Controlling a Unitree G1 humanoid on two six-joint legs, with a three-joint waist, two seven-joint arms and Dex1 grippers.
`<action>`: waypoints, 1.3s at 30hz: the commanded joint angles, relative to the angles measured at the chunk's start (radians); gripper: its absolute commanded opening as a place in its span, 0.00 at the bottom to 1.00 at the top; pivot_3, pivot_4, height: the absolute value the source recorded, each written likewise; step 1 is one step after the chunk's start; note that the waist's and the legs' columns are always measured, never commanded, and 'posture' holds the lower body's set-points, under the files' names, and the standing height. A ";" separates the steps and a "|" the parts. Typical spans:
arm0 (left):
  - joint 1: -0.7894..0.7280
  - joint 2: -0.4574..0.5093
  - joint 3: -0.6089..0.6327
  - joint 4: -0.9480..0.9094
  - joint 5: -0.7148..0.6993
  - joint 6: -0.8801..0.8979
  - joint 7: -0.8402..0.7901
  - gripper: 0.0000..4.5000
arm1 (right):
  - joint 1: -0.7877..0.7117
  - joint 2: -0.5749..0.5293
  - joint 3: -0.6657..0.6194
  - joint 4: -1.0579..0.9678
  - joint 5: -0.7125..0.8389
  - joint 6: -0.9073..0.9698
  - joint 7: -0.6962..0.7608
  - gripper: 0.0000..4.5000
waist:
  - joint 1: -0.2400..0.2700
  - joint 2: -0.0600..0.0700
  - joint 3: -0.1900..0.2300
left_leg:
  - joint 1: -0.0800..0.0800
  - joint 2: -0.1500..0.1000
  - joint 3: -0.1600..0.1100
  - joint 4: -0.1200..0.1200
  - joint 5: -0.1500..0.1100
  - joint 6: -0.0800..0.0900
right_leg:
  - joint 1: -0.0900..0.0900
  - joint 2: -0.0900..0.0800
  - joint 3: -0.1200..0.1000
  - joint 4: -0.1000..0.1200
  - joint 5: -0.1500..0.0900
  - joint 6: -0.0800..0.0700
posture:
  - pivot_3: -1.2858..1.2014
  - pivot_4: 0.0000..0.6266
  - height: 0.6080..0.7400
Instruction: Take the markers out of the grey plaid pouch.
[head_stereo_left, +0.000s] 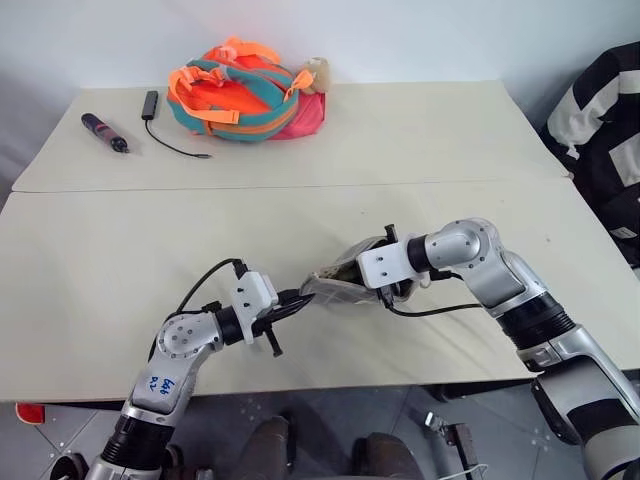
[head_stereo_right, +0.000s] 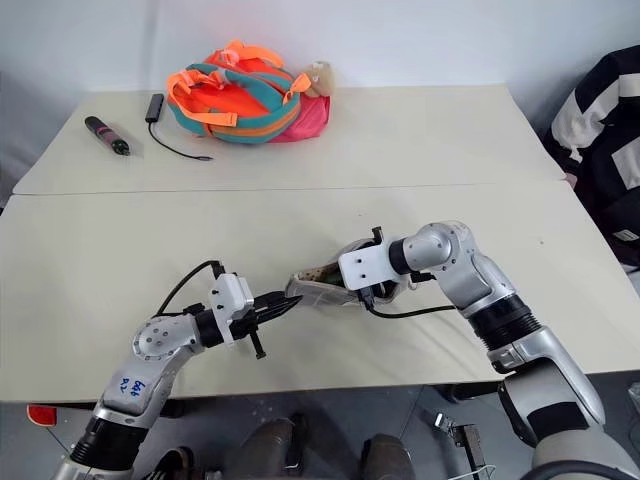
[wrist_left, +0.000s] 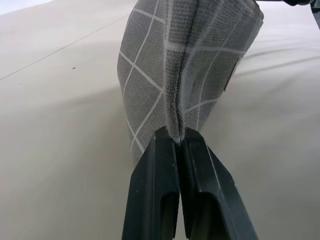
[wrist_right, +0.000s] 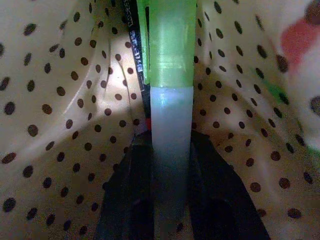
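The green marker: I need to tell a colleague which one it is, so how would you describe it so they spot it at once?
Start at the grey plaid pouch, held between the two grippers near the table's front edge. Inside, against the tan dotted lining, the right gripper closes on the green marker. Its bright green body and pale translucent end set it apart from the black marker beside it.
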 joint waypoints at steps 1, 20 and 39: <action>0.002 0.006 0.018 -0.030 -0.006 -0.005 0.001 0.00 | -0.010 -0.034 -0.058 -0.068 0.078 0.077 0.066 0.10 | 0.001 0.000 0.000 | 0.000 0.000 0.000 0.000 0.000 0.000 | 0.000 0.000 0.000 0.000 0.000 0.000 | 0.52 0.24 1.00; 0.000 0.011 0.018 -0.008 0.006 -0.022 0.005 0.00 | -0.048 -0.030 -0.159 -0.193 0.323 0.291 0.114 0.10 | 0.001 0.000 0.000 | -0.003 0.000 -0.001 -0.001 0.000 0.000 | -0.002 0.000 -0.001 -0.003 0.000 0.000 | 0.52 0.24 1.00; -0.119 0.060 0.141 0.051 0.028 -0.081 0.051 0.00 | -0.125 0.136 -0.321 -0.125 0.516 0.406 -0.098 0.10 | -0.001 0.001 0.001 | -0.005 0.000 -0.002 0.000 0.000 0.000 | -0.003 0.000 -0.002 0.002 0.000 0.000 | 0.52 0.24 1.00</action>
